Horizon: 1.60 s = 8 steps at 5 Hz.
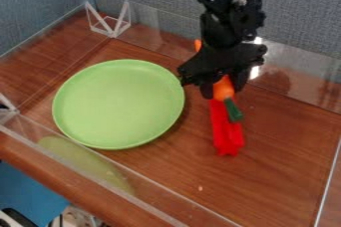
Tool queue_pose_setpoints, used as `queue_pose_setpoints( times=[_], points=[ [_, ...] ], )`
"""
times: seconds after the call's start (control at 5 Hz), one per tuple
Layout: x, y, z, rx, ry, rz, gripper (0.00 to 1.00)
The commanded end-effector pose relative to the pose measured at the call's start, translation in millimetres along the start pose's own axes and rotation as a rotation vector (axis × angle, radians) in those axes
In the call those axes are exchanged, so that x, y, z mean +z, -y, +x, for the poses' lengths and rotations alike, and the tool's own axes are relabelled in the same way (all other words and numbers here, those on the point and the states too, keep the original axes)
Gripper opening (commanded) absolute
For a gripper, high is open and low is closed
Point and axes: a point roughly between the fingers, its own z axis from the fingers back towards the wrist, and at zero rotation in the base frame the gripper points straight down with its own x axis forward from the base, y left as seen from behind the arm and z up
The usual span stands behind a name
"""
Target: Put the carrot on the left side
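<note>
The small orange carrot sits between the black fingers of my gripper, which is shut on its upper part. The carrot's dark green stem end points down and to the right. It hangs just over the top end of the long red ridged bar, which lies on the wooden table. I cannot tell whether the stem touches the bar. The arm comes down from the top middle of the view. The gripper is just right of the green plate.
The round light-green plate takes up the left half of the wooden table. Clear acrylic walls ring the table. A white wire stand is at the back left corner.
</note>
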Motion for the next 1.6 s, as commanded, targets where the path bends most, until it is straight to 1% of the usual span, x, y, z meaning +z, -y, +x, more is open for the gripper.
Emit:
queue_pose_setpoints(
  times=[0.0,0.2,0.4,0.6,0.8,1.0,1.2,1.4],
  points=[
    [37.8,5.1,16.3,0.018,0.033,-0.077,0.0],
    [71.1,-11.7,31.4,0.065,0.048,-0.111,0.0],
    [89.1,-52.4,46.8,0.119,0.085,-0.092,0.0],
    [84.7,-88.0,66.1,0.093,0.132,-0.056,0.0],
    [77.3,-77.5,62.9,0.036,0.128,-0.064,1.0],
    [73.1,-63.3,45.6,-0.025,0.15,-0.06,0.0],
    [50.7,-47.3,25.8,-0.043,0.159,-0.031,1.0],
    [31.9,-43.3,17.9,-0.05,0.17,0.002,1.0]
  ],
)
